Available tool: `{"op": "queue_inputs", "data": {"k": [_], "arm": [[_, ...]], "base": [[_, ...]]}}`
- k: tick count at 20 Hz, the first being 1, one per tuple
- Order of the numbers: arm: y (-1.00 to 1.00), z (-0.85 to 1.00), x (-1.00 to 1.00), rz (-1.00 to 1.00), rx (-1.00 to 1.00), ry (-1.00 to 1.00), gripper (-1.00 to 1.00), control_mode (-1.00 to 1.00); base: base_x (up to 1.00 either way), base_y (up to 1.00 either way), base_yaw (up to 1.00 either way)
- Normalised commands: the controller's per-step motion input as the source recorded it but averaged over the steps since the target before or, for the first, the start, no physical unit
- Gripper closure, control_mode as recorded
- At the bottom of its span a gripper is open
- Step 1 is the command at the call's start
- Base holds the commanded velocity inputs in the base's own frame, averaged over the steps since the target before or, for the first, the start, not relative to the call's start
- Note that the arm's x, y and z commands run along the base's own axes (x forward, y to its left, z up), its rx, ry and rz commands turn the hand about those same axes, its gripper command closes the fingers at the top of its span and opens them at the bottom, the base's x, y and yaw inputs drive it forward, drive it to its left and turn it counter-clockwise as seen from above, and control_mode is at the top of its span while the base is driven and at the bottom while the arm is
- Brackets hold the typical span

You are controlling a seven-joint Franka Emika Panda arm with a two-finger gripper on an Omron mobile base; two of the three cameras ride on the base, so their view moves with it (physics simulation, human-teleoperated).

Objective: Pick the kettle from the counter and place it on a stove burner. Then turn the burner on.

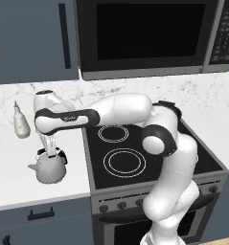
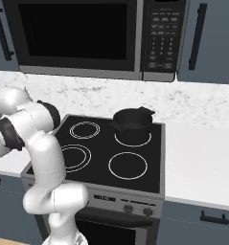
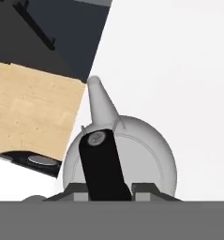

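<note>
Gripper: I have the gripper (image 1: pixel 51 152) pointed straight down over the kettle, left of the cooktop; in the hand view (image 3: pixel 104 193) its two finger tips sit on either side of the black handle, closed in against it, so I read this as a grip on the handle.

Kettle: the kettle (image 1: pixel 50 168) is at the front part of the counter, left of the stove; I cannot tell whether its base touches the surface or is just off it. In the hand view (image 3: pixel 132 150) I look down on its silvery dome, the spout pointing toward the counter's front edge.

Handle: the black arched handle (image 3: pixel 101 164) runs across the top of the dome and passes between my finger tips.

Counter: white marble-look counter (image 1: pixel 10 182), dark blue-grey cabinet fronts below it.

Stove burner: the large double-ring burner (image 1: pixel 125 162) is at the front left of the black glass, bare, well apart from the kettle; I also see it in the right base view (image 2: pixel 74 158), partly behind my arm.

Pot: a wide black pot (image 2: pixel 131 123) stands on the back right ring.

Bottle: a slim white bottle (image 1: pixel 20 122) stands upright on the counter behind the kettle, near the wall.

Knobs: a row of stove knobs (image 1: pixel 121 205) along the front panel.

Microwave: a dark microwave (image 1: pixel 144 33) hangs above the cooktop.
</note>
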Motion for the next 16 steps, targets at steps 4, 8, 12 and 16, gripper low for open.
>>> {"op": "queue_inputs", "data": {"k": [4,8,12,16], "arm": [[-0.71,0.18,0.0,-0.51,0.0,0.0,1.0,-1.0],[-0.78,0.03,0.0,-0.54,0.0,-0.02,1.0,-1.0],[-0.78,0.0,0.0,-0.53,0.0,-0.03,1.0,-1.0],[-0.78,0.0,0.0,-0.54,-0.01,0.0,1.0,-1.0]], "base": [[0.0,0.0,0.0],[0.0,0.0,0.0],[0.0,0.0,0.0],[0.0,0.0,0.0]]}}
